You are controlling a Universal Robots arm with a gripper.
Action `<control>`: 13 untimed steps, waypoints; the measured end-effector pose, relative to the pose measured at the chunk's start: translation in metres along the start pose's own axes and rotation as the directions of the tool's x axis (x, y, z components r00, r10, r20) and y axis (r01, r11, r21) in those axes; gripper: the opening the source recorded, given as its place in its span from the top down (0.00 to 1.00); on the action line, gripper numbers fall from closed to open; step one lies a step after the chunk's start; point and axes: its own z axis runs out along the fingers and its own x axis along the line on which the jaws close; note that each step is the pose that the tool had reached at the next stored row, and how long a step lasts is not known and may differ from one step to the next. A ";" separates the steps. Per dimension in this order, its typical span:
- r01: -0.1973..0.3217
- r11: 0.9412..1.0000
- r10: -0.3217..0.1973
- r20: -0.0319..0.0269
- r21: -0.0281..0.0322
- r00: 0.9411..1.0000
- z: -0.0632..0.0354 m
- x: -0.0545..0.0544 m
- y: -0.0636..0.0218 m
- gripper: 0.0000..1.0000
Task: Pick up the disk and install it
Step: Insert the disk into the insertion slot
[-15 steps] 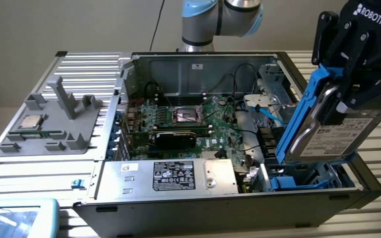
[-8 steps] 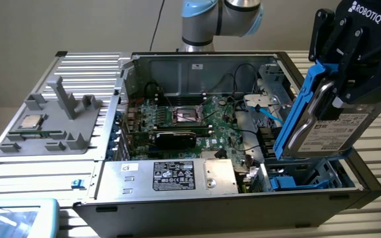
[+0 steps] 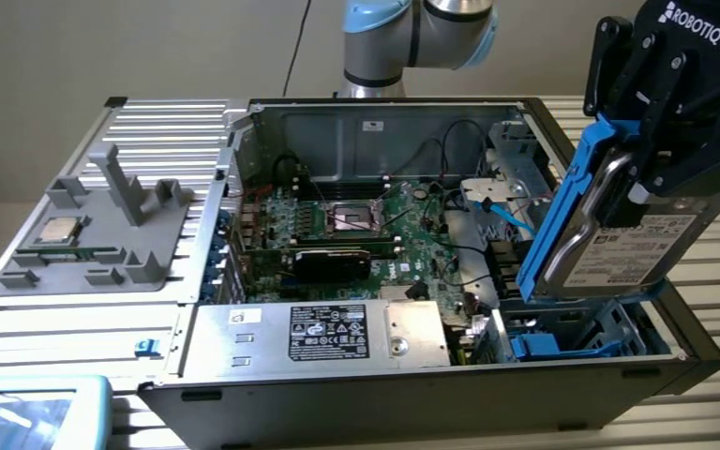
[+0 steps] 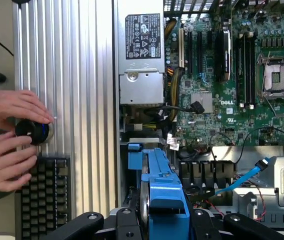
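Jaws part-closed, clamping the disk (image 3: pixel 622 234) upright above blue drive bay (image 3: pixel 547 345) in open case (image 3: pixel 460 398). Blue cable (image 3: pixel 506 214) just beside it, power supply (image 3: pixel 229 337) near. Person's hands (image 4: pixel 9 160) on knob (image 4: pixel 32 131) by keyboard (image 4: pixel 44 195).

ribbed metal table (image 3: pixel 72 328), open computer case (image 3: pixel 397 398) on it, grey fixture block (image 3: pixel 85 267) beside the case, black keyboard (image 4: pixel 44 200) too
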 end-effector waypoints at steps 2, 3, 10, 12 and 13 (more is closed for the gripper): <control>0.000 1.000 0.000 0.000 0.000 1.000 0.0000 0.000 0.0000 0.63; 0.000 1.000 0.000 0.000 0.000 1.000 0.0000 0.000 0.0000 0.63; 0.000 1.000 0.000 0.000 0.000 1.000 0.0076 0.000 0.0006 0.63; 0.000 1.000 0.000 0.000 0.000 1.000 0.0113 -0.001 0.0006 0.63; 0.000 1.000 0.000 0.000 0.000 1.000 0.0132 -0.001 0.0007 0.63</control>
